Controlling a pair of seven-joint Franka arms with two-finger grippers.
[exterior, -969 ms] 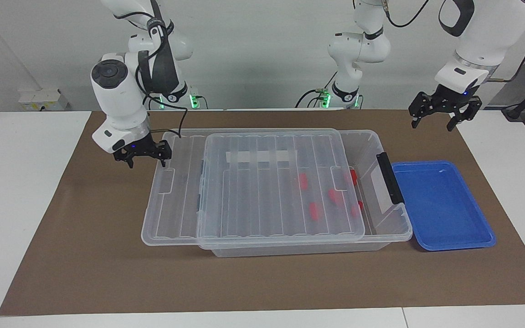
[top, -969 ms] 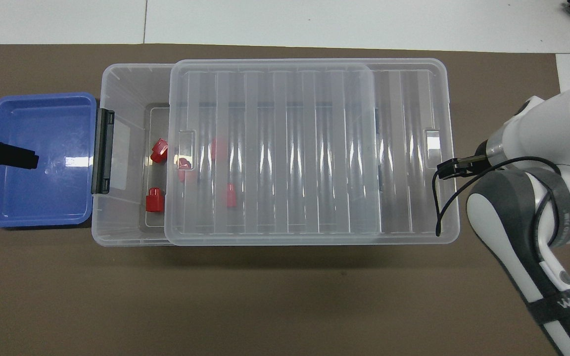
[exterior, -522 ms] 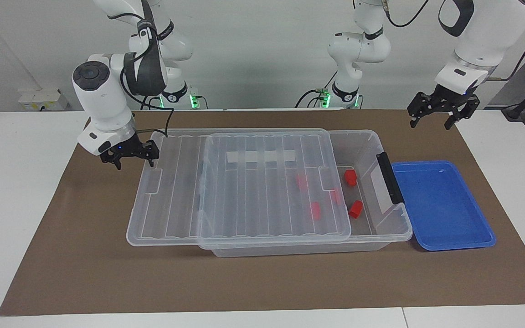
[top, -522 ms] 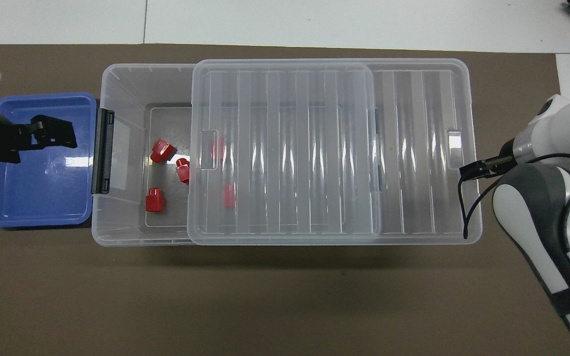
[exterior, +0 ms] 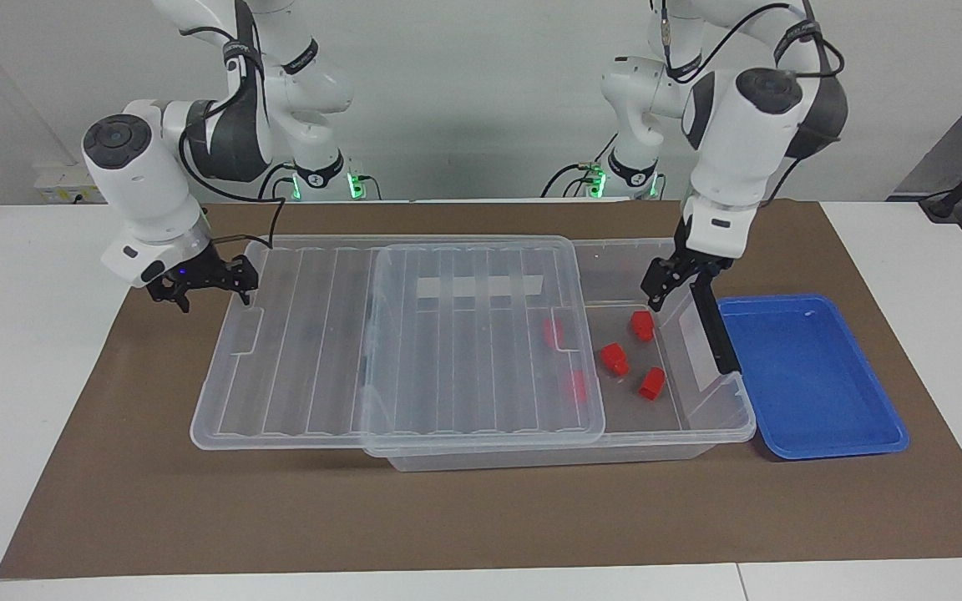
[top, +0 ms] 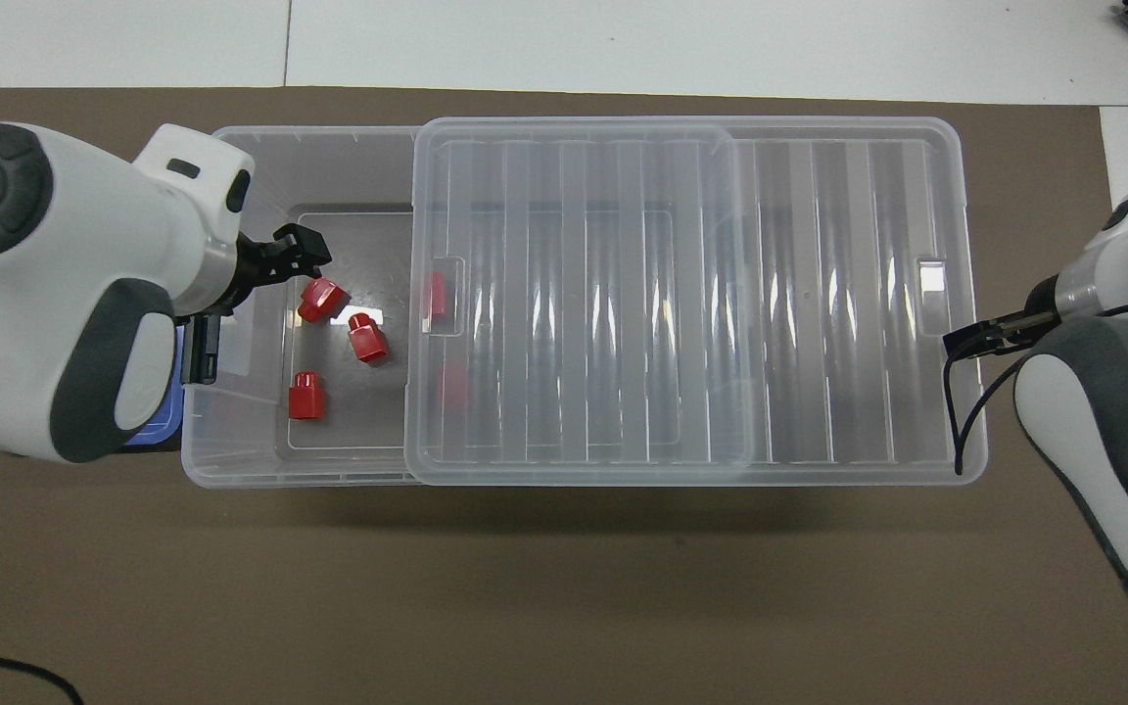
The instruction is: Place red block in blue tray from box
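The clear box (exterior: pixel 727 424) (top: pixel 231 468) lies along the brown mat. Its ribbed lid (exterior: pixel 397 334) (top: pixel 681 294) is slid toward the right arm's end, so the handle end is uncovered. Three red blocks (exterior: pixel 640 325) (top: pixel 319 299) lie bare on the box floor, and two more show dimly under the lid (exterior: pixel 554 332). My right gripper (exterior: pixel 207 288) (top: pixel 956 343) is open at the lid's end rim. My left gripper (exterior: pixel 669 288) (top: pixel 305 250) is open and empty over the uncovered end, high above the red blocks. The blue tray (exterior: pixel 811 376) lies empty beside the box's handle end.
A black bar handle (exterior: pixel 713 325) (top: pixel 197 348) sits on the box end next to the tray. In the overhead view my left arm hides most of the tray, leaving a sliver (top: pixel 158 426). A whitish tape strip (exterior: pixel 481 288) shows through the lid.
My right gripper has pulled the lid farther toward the right arm's end, uncovering a third red block. My left gripper has swung from above the tray's end down over the box's uncovered end.
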